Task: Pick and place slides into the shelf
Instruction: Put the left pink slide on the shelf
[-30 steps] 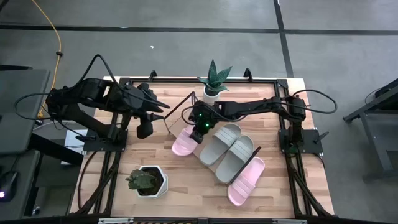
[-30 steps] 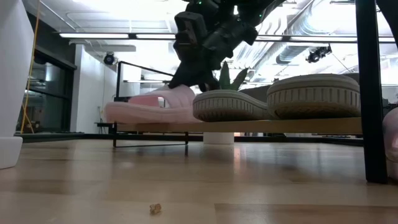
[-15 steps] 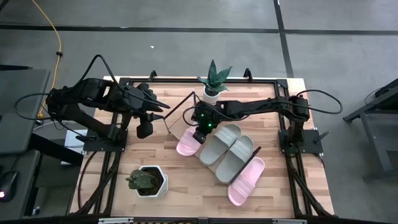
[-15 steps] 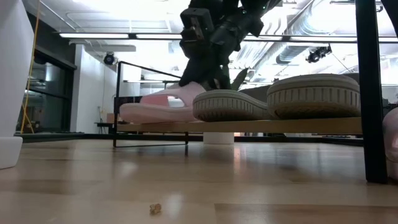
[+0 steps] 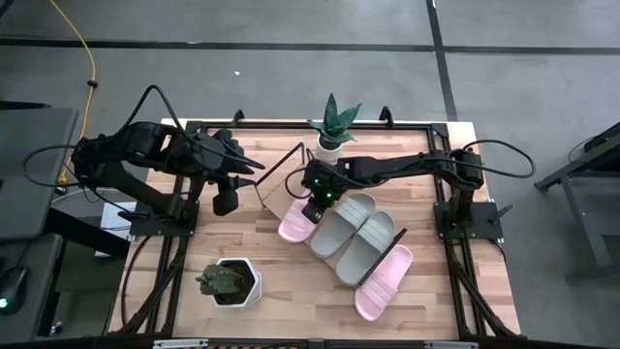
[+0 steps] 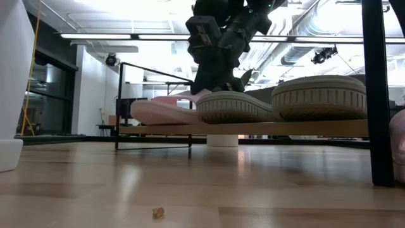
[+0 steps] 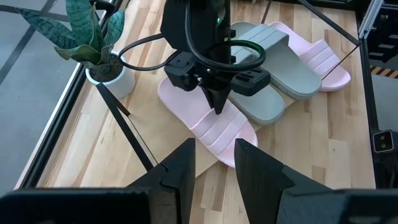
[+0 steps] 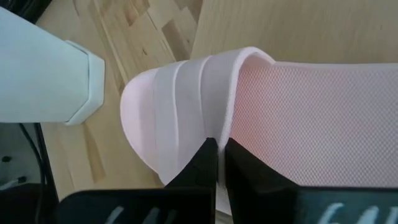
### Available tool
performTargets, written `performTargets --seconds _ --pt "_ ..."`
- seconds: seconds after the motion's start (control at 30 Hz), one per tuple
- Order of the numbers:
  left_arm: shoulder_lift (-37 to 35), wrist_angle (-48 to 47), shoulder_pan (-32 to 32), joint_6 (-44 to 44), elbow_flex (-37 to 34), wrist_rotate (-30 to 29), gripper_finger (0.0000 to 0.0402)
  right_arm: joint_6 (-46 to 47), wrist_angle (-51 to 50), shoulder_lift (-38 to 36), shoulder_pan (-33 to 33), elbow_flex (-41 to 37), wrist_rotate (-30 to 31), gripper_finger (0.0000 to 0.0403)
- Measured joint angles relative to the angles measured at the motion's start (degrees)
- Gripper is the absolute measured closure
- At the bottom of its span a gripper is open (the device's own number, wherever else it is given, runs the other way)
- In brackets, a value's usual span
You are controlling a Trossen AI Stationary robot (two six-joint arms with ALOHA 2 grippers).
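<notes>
My right gripper (image 5: 312, 206) stands over a pale pink slide (image 5: 293, 225) at the left end of the shelf (image 6: 266, 128) and is shut on it. That slide lies sole down on the light-wood board, close beside two grey slides (image 5: 341, 223) (image 5: 368, 244). A second pink slide (image 5: 383, 281) lies past the grey ones, toward the table's right. My left gripper (image 5: 225, 202) hangs open over the table's left part, touching nothing; in its wrist view its fingers (image 7: 186, 168) frame the scene. My right gripper pinches the pink slide's wide strap by its open edge (image 8: 217, 134), between the two fingers (image 8: 205, 162). The fingers come from above, pointing down, as the left wrist view (image 7: 219, 107) shows. The slide lies flat with its sole on the shelf board (image 6: 164, 113).
A spiky plant in a white pot (image 5: 331, 131) stands at the table's far edge behind the shelf. A succulent in a white hexagonal pot (image 5: 231, 281) sits near the left front. Thin black wire frames (image 6: 120, 101) end the shelf; a black post (image 6: 376, 95) rises at the right.
My right gripper has moved toward the table's right, staying shut on the strap. It has slid the pink slide along the shelf board toward the nearest grey slide, until the two lie nearly side by side.
</notes>
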Motion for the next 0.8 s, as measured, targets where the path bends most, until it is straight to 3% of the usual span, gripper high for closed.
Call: performTargets --seconds 0.37,0.8 --pt "-0.02 0.02 -0.01 0.0 0.0 -0.2 0.03 1.68 -1.68 -2.26 -0.09 -0.07 4.31 0.0403" --pt "0.0 0.04 0.01 0.24 0.0 -0.44 0.03 3.21 -3.65 -3.26 -0.22 -1.57 4.37 0.0403"
